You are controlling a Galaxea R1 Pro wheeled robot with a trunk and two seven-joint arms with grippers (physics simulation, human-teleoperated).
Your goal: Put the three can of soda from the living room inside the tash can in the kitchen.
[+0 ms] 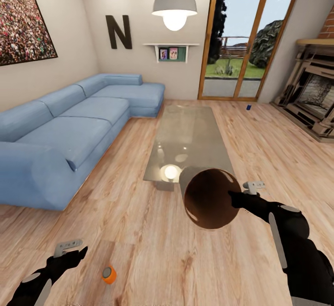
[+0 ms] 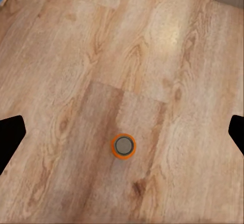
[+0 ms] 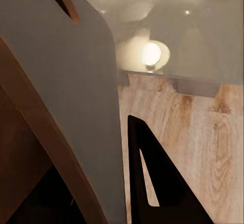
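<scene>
Two end effectors are out in front of the robot. The right end effector (image 1: 237, 198) is clamped on the rim of the tash can (image 1: 209, 198), holding it off the floor and tipped over so its tan-brown inside faces back toward the robot; in the right wrist view the grey wall (image 3: 76, 91) sits right against one dark finger, with an oval handle hole near the rim at the top left. The left end effector (image 1: 72, 249) hangs low at about 7 o'clock in the head view, its fingers spread wide and holding nothing, with the black fingertips (image 2: 11, 135) at either side of the left wrist view.

Straight between those fingers, but well below them, an orange can of soda (image 2: 123, 146) stands upright on the pale wood floor (image 1: 139, 250), silver top up. From the head it sits at about 6 o'clock (image 1: 109, 275), just beside the left end effector.

Beyond the tash can, toward 12 o'clock, runs the glass bench (image 1: 185, 134), a lamp's glow reflected near its close end. A blue can of soda (image 1: 248, 107) stands far off on the floor at 1 o'clock, near the glass doors (image 1: 246, 41). The blue corner sofa (image 1: 69, 125) fills 9 to 11 o'clock, with the big dark letter N (image 1: 118, 31) on the wall above it. The brick fireplace (image 1: 315, 92) stands at 2 o'clock.
</scene>
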